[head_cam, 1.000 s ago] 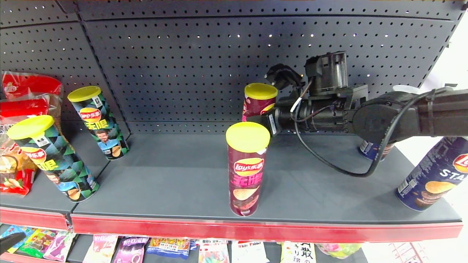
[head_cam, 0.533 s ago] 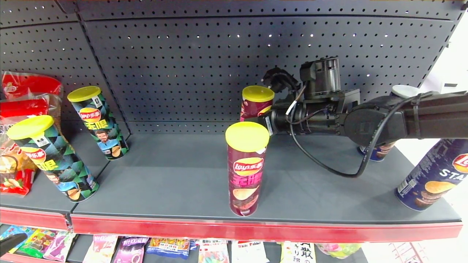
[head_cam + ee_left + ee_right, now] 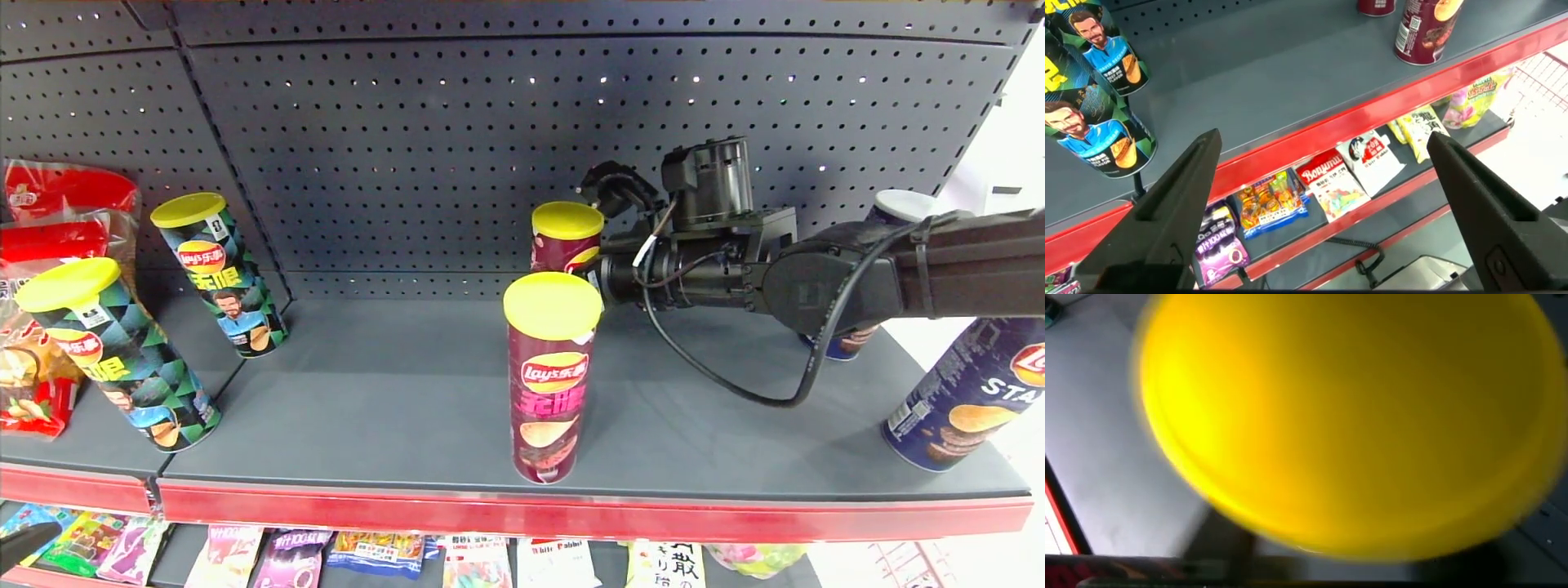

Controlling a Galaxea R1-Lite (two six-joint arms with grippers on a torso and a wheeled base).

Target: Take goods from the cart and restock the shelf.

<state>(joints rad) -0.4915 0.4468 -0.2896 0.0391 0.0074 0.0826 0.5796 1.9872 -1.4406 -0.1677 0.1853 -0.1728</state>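
A maroon chip can with a yellow lid [image 3: 565,235] stands near the back of the grey shelf [image 3: 384,400], by the pegboard wall. My right gripper [image 3: 589,266] is opening at its side, reaching in from the right. That can's yellow lid [image 3: 1355,416] is close up in the right wrist view. A second maroon can [image 3: 552,392] stands upright at the shelf's front edge, just ahead of the other one. My left gripper [image 3: 1323,212] is open with nothing in it, below and in front of the shelf's red edge [image 3: 1315,135].
Two green-and-black cans [image 3: 220,273] [image 3: 114,351] stand at the left, with snack bags [image 3: 49,212] beyond them. Blue cans [image 3: 967,392] [image 3: 841,339] stand at the right. Small packets [image 3: 473,559] fill the lower shelf. Bare shelf lies between the left cans and the front maroon can.
My right arm has carried the back maroon can a little down and to the left, onto the shelf floor. Everything else has kept still.
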